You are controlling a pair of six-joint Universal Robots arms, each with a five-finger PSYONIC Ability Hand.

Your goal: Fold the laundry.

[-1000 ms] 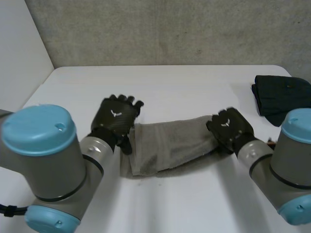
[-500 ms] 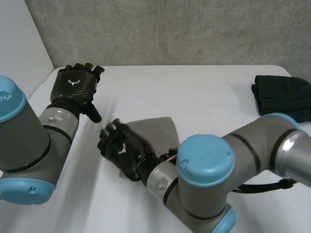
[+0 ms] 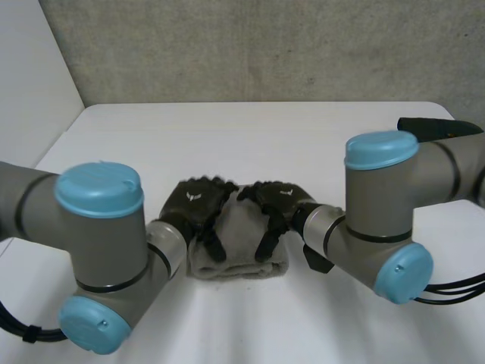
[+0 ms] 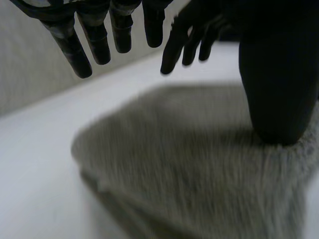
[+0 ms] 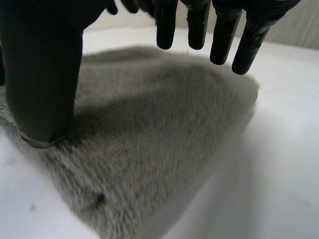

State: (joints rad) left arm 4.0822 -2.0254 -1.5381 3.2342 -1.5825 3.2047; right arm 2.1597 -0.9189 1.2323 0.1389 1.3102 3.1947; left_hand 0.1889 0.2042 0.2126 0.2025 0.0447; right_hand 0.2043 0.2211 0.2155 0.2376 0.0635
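Left hand (image 3: 194,205) and right hand (image 3: 279,200), fingers spread, thumbs on the folded grey towel (image 3: 241,254) under both palms.

A white table (image 3: 303,136) stands against a rough grey wall (image 3: 265,45), white panel (image 3: 30,68) at left.

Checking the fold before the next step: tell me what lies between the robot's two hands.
The folded grey towel: in the head view its middle lies uncovered between the left hand and the right hand, both resting on it.
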